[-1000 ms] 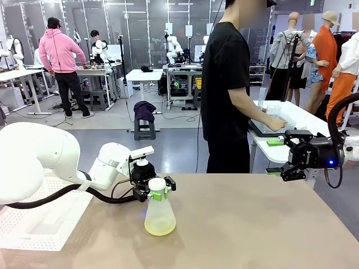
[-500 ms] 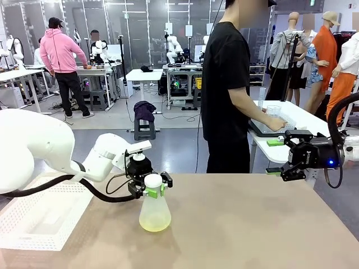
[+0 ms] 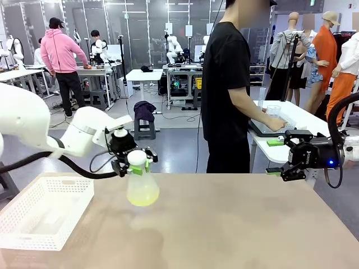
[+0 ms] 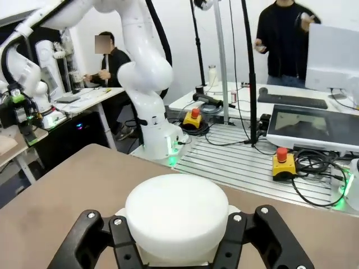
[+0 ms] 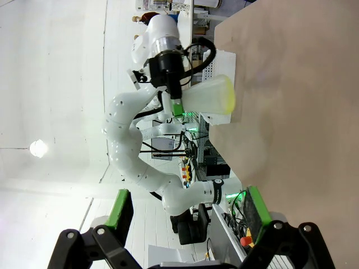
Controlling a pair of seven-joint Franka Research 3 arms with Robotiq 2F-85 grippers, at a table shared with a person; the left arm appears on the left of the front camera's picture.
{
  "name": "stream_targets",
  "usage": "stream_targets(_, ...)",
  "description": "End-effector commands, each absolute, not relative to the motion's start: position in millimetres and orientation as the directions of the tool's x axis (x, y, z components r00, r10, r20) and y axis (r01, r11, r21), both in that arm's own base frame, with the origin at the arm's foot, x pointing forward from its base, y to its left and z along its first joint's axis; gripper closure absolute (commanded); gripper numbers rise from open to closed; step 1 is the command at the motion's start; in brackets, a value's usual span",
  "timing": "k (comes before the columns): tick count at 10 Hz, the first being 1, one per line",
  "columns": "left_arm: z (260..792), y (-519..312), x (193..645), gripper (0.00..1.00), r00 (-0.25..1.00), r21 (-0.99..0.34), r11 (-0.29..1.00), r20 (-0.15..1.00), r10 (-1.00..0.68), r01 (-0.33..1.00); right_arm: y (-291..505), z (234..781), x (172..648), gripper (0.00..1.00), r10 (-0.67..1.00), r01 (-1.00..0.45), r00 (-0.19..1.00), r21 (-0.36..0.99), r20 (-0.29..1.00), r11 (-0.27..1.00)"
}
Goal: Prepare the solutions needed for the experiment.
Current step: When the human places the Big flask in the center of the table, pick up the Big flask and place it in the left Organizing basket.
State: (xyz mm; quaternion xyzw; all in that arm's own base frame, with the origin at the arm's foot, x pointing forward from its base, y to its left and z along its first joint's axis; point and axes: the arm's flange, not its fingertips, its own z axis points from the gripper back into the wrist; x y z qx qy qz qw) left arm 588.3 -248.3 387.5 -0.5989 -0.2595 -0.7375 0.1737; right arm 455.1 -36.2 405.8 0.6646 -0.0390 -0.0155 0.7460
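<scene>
My left pincer (image 3: 136,163) is clamped on the neck of a frosted conical flask (image 3: 142,188), just under its white cap (image 3: 136,157). The flask hangs clear of the bench (image 3: 235,224), above its left half and towards the far edge. The solution (image 3: 143,196), a shallow pale yellow-green layer, lies in the flask's wide base. In the left wrist view the cap (image 4: 176,216) sits between my two black fingers (image 4: 126,246), which press in on either side. A white perforated basket (image 3: 42,216) rests at the bench's left edge, near the far corner, apart from the flask. My right pincer (image 3: 280,158) hovers beyond the bench's far right corner, jaws spread wide and holding nothing; its view shows both green pads (image 5: 120,208) well apart. A person (image 3: 227,89) stands past the far edge.
</scene>
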Motion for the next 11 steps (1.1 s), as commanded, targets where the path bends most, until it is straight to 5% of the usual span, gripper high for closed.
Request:
stream_targets(1,406,-202,553,0.98,-0.290,0.245,-0.734,0.955,0.068,0.633,-37,407,455,0.00,-0.073,-0.039,0.996,0.993,0.047,0.114)
stream_targets(7,448,-33,523,0.98,-0.406,0.360,-0.407,0.914,-0.028,0.839,-37,407,455,0.00,-0.073,-0.039,0.996,0.993,0.047,0.114)
stream_targets(11,405,66,510,0.98,-0.252,0.249,-0.181,0.968,0.009,0.951,-37,407,455,0.00,-0.073,-0.039,0.996,0.993,0.047,0.114)
